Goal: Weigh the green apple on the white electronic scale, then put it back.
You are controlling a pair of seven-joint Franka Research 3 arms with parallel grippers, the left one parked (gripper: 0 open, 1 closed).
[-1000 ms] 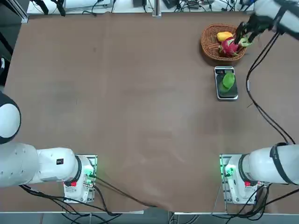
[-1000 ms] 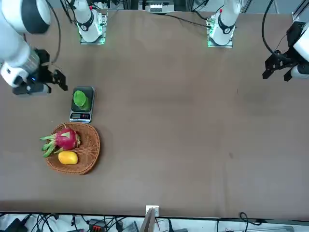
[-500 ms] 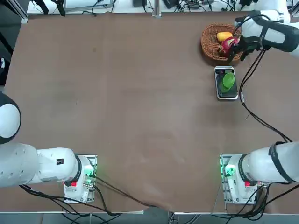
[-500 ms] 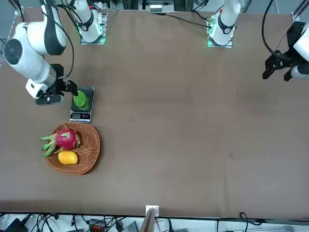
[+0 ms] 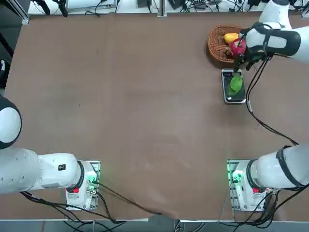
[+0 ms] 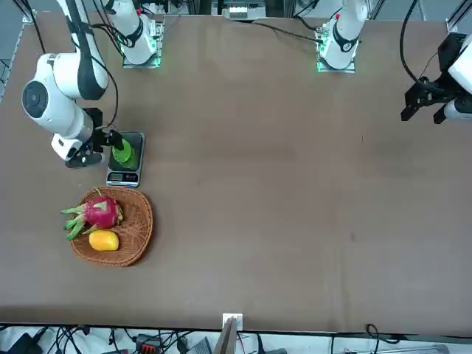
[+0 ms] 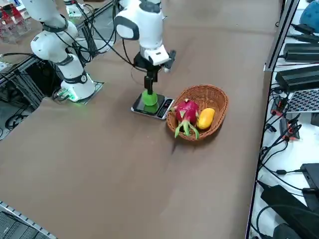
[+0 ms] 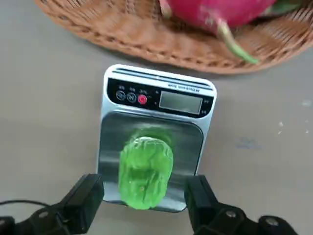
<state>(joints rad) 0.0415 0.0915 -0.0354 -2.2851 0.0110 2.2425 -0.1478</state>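
Observation:
The green apple [image 8: 145, 171] rests on the dark top of the white electronic scale [image 8: 159, 98], whose display strip faces the basket. Seen from overhead, the apple [image 5: 236, 83] lies in the middle of the scale [image 5: 235, 98] at the right back of the table. My right gripper [image 8: 143, 188] hangs just above the apple, open. Its fingers [image 8: 85, 196] stand apart on either side of the fruit without touching it. From the side, the gripper [image 7: 149, 82] points straight down over the apple [image 7: 149, 97]. Across the table, the gripper [image 6: 110, 140] appears beside the apple [image 6: 122, 153].
A round wicker basket [image 5: 216, 46] sits just behind the scale. It holds a pink dragon fruit [image 5: 236, 48] and an orange-yellow fruit [image 5: 231, 36]. The arm's black cable [image 5: 256, 111] hangs over the table to the right of the scale. Brown tabletop stretches to the left.
My right arm has lowered almost straight down over the apple. The apple has stayed on the scale.

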